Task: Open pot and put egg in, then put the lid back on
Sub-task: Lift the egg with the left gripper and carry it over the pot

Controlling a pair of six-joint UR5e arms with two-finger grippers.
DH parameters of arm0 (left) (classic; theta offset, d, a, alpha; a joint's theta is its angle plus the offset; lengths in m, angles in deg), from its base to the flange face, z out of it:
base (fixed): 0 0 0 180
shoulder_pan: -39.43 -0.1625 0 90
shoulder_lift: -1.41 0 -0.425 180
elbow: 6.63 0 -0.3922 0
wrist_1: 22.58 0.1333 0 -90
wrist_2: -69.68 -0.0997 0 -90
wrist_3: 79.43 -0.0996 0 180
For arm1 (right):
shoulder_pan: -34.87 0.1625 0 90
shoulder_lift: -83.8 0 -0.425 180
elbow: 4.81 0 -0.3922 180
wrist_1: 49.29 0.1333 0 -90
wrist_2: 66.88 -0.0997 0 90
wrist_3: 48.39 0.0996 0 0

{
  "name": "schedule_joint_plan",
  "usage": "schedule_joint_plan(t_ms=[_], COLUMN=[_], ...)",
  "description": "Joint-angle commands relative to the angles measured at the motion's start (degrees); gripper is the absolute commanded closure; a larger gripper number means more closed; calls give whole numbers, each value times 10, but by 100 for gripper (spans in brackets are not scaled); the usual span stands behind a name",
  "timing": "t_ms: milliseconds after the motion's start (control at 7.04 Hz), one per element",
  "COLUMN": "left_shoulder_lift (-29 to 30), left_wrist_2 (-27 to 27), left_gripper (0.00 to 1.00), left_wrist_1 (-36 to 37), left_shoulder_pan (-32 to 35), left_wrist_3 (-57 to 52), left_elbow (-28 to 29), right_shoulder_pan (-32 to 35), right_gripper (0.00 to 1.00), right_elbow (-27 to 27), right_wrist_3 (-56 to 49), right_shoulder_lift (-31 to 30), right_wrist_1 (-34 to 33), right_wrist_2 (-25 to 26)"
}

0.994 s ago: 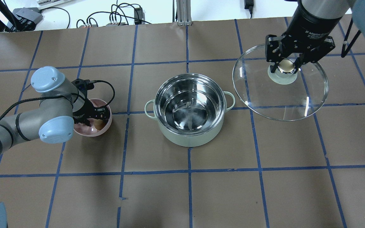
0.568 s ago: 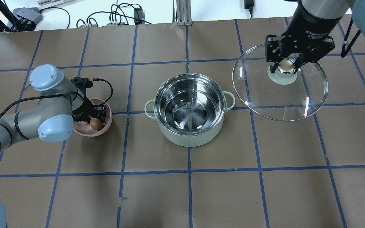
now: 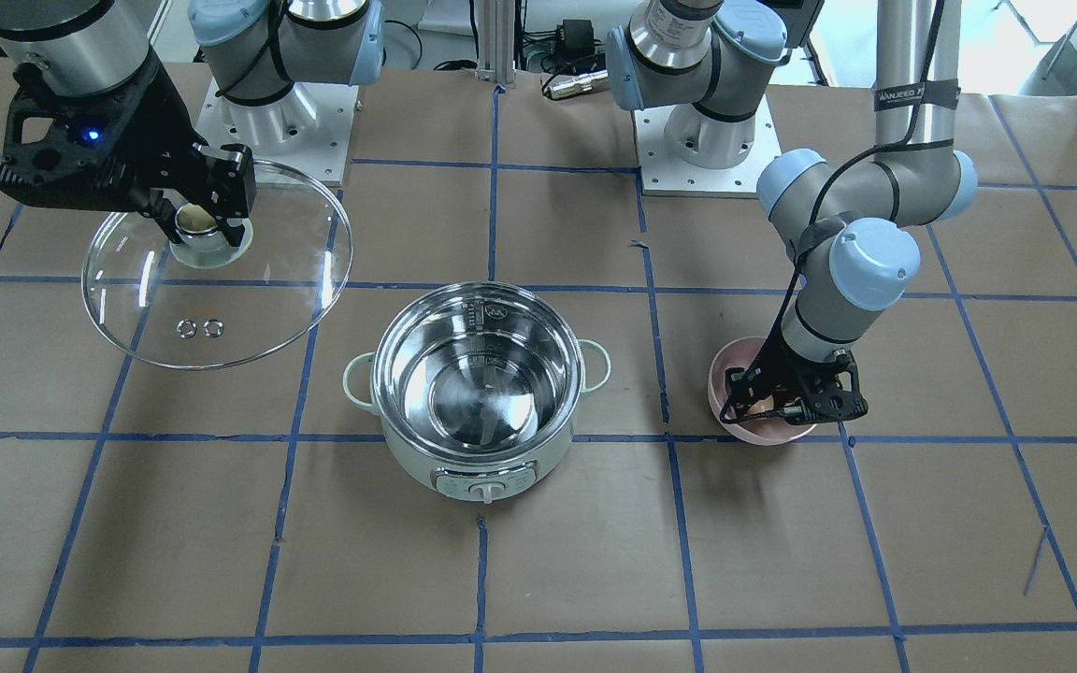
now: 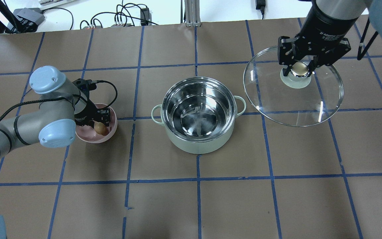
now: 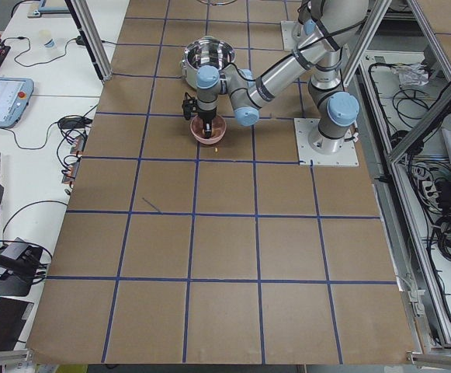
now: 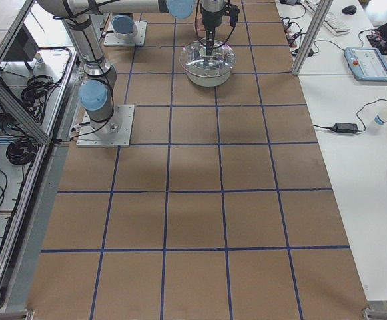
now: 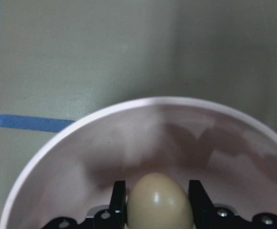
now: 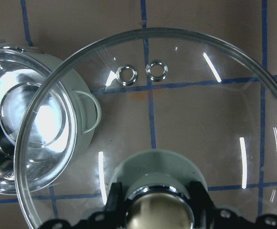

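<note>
The mint-white pot [image 4: 198, 116] stands open in the middle of the table, its steel inside empty; it also shows in the front view [image 3: 480, 385]. My right gripper [image 4: 299, 68] is shut on the cream-gold knob of the glass lid [image 4: 293, 96] and holds it in the air to the pot's right [image 3: 216, 271] [image 8: 152, 124]. My left gripper [image 4: 100, 127] is shut on the brown egg [image 4: 101, 129] inside the pink bowl [image 4: 93, 136]. In the left wrist view the egg [image 7: 160, 200] sits between both fingers, just above the bowl's [image 7: 81, 157] floor.
The table is brown paper with blue tape lines. Cables and power bricks [image 4: 124, 18] lie past the far edge. The two arm bases [image 3: 702, 140] stand on the robot's side of the table.
My left gripper has closed on the egg in the pink bowl and shifted slightly up with it. The right arm and lid have not moved.
</note>
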Motion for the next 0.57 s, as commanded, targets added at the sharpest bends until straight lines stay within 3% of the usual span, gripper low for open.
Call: schedule_joint_plan(t_ms=[0,426], left_shoulder_lift=[-10,-51], left_wrist_2=[-4,-5], left_gripper=[98,98], left_wrist_1=[-9,-98], left_shoulder_pan=[5,10], left_wrist_3=[2,9], left_elbow=[17,46], right_shoulder_pan=[-5,-5], right_gripper=[100,100], right_elbow=[0,0], right_wrist_3=[-6,-6], right_shoulder_lift=[0,0], right_wrist_1=[0,1], right_wrist_2=[-1,-1])
